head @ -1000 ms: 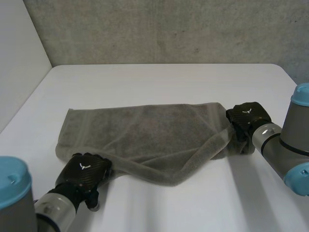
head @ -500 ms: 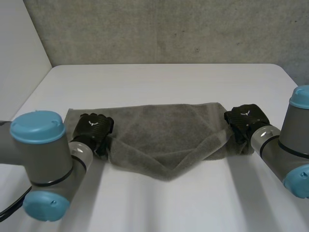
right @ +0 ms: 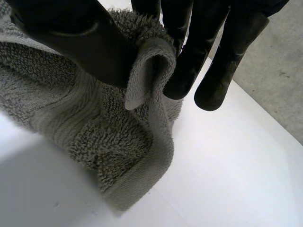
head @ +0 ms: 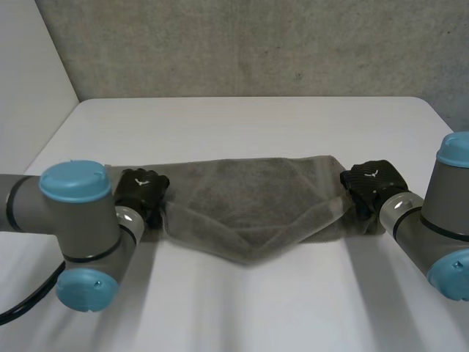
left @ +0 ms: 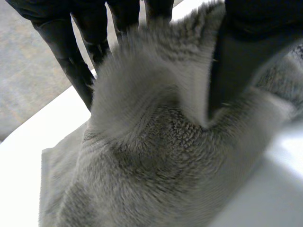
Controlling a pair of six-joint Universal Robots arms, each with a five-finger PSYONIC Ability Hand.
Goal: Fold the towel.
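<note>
The grey towel [head: 249, 209] stretches between my two hands, and its near edge sags to a point in the middle, low over the white table [head: 242, 125]. My left hand [head: 141, 192] is at the towel's left end. In the left wrist view the thumb [left: 251, 52] pinches the towel [left: 156, 156] against the fingers [left: 71, 52]. At the right end, my right hand [head: 372, 183] grips a rolled corner. In the right wrist view the towel [right: 94, 123] sits between thumb [right: 80, 42] and fingers [right: 189, 52].
A grey concrete wall [head: 256, 44] runs along the table's far edge, and a pale wall [head: 29, 88] stands on the left. My left arm's elbow [head: 80, 227] hangs over the near left of the table. Bare table lies in front of and behind the towel.
My left hand has carried the towel's near left corner away from the front, up to the far left end, and closed on it. The right hand has barely moved.
</note>
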